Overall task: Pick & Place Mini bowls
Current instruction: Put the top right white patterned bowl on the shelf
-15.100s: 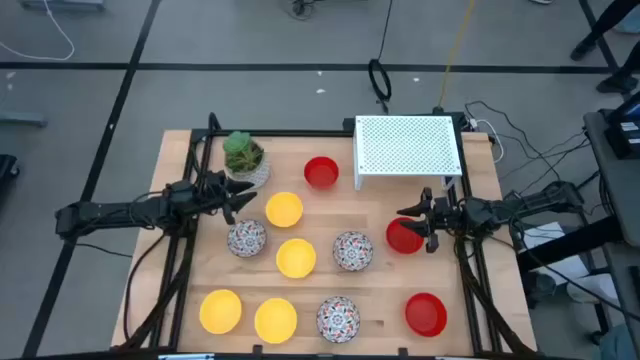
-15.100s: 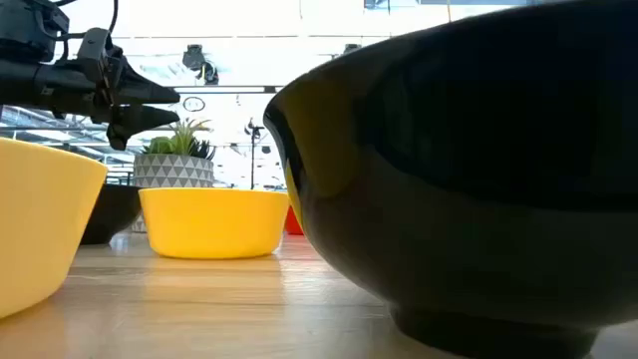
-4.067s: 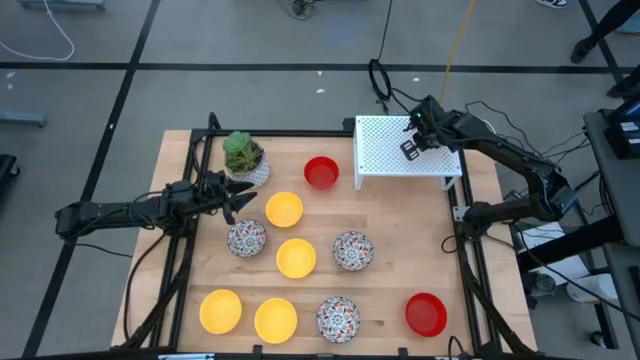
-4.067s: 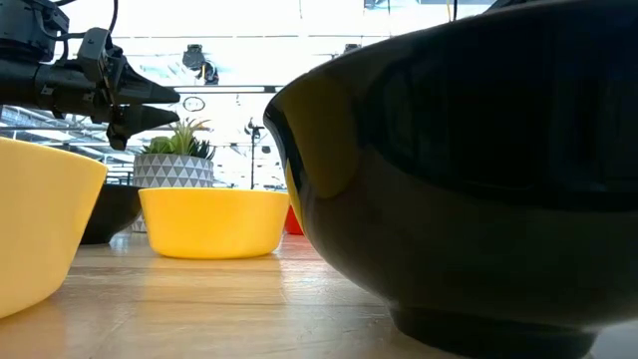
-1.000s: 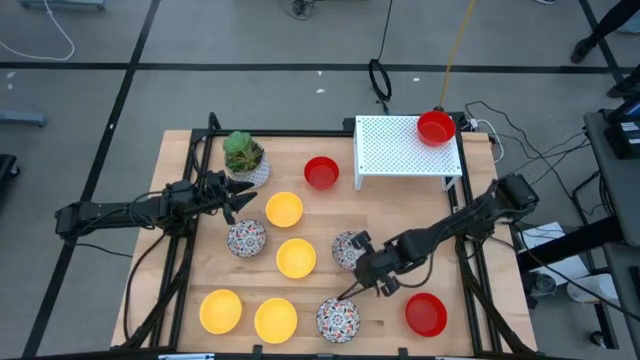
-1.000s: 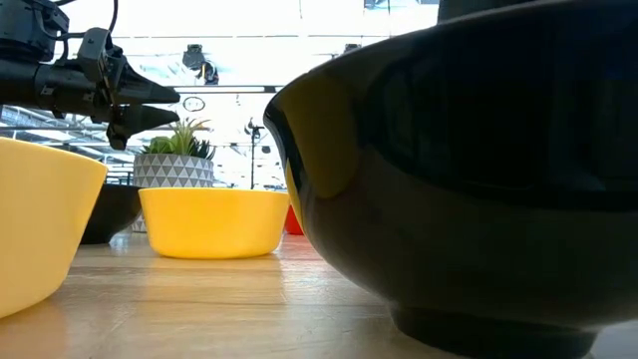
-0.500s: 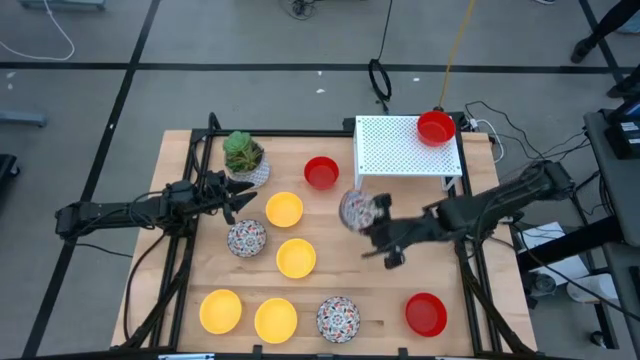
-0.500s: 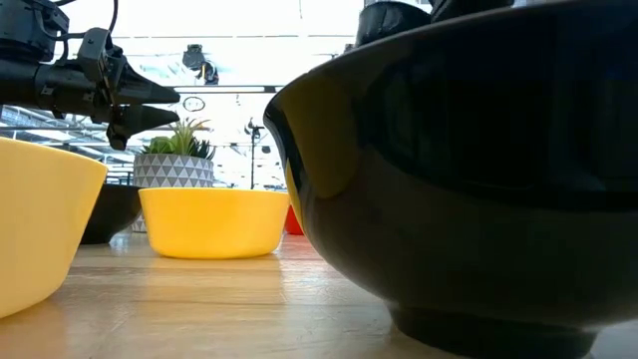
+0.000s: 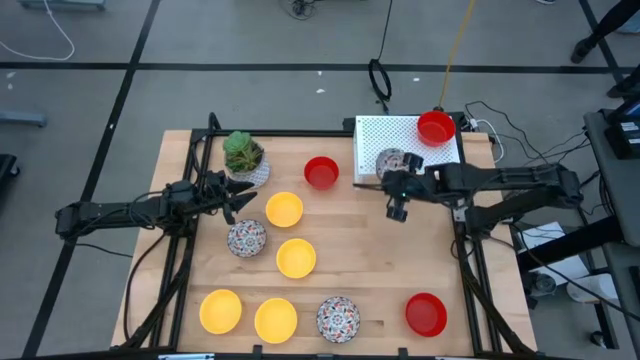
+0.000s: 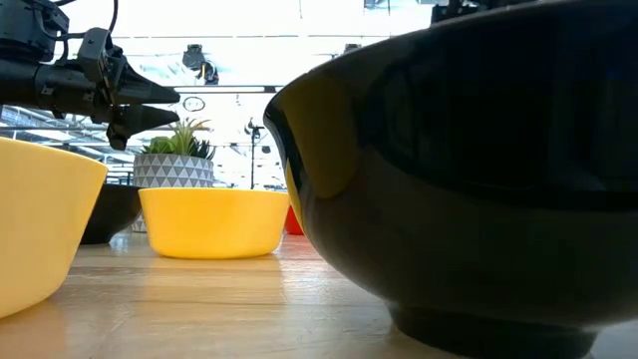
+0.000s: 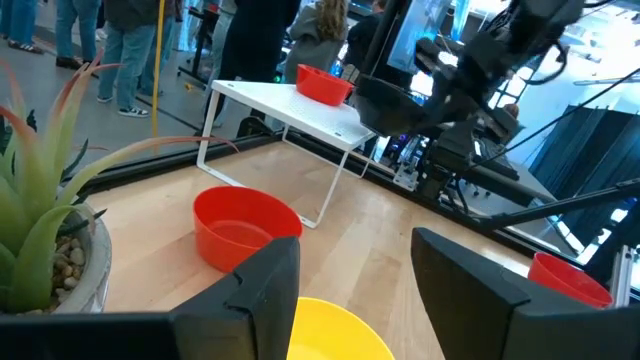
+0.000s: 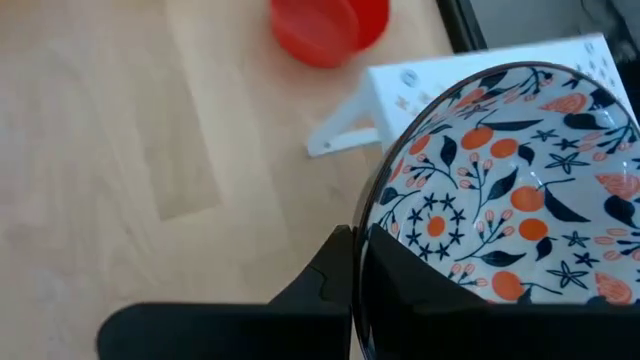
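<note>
A white mini bowl with a multicoloured pattern (image 9: 388,162) (image 12: 510,180) is held over the near left corner of the white perforated shelf (image 9: 415,150), with my right gripper (image 9: 400,187) shut on it. A red mini bowl (image 9: 436,127) stands on the shelf's far right corner. On the table stand two red mini bowls (image 9: 321,172) (image 9: 426,313), several yellow ones (image 9: 284,210) (image 9: 295,257) and two patterned ones (image 9: 246,239) (image 9: 338,318). My left gripper (image 9: 236,200) (image 11: 355,290) waits open beside the potted plant (image 9: 243,155). My right gripper has the patterned bowl by its rim (image 12: 368,250), on the side toward the table's near edge. One dark finger (image 12: 335,275) lies outside the wall; the other is inside. The bowl sits mouth up, off the table. I cannot tell whether it touches the shelf.
The shelf stands on thin white legs (image 11: 320,195) at the table's far right. In the low view a dark bowl (image 10: 459,179) fills the near right, with yellow bowls (image 10: 214,221) behind and to its left. People stand in the room beyond the table.
My right gripper has taken hold of the patterned bowl at the table's middle, lifted it clear, and carried it toward the far edge and the right. The bowl is now over the shelf's near left corner.
</note>
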Tool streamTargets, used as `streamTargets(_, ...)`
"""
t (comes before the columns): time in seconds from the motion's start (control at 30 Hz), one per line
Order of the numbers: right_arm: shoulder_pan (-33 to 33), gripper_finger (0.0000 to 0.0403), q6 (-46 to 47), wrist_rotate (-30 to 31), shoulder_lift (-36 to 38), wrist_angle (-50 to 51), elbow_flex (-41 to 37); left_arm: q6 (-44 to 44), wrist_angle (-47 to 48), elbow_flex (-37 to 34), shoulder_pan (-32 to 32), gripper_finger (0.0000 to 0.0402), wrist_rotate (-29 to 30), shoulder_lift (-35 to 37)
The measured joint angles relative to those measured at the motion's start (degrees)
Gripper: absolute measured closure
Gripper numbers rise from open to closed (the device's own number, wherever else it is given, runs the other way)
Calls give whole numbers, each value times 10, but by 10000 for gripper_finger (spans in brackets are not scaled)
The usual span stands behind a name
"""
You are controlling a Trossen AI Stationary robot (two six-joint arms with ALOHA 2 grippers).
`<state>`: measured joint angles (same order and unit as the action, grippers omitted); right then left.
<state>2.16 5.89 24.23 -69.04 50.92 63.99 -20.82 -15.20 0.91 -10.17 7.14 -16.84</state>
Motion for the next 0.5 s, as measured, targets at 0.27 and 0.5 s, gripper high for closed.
streamTargets(0.27,65,402,11,0,0,36,0,0,0,0,0,204,0,0)
streamTargets(0.5,105,402,12,2,0,58,1,0,0,0,0,204,0,0)
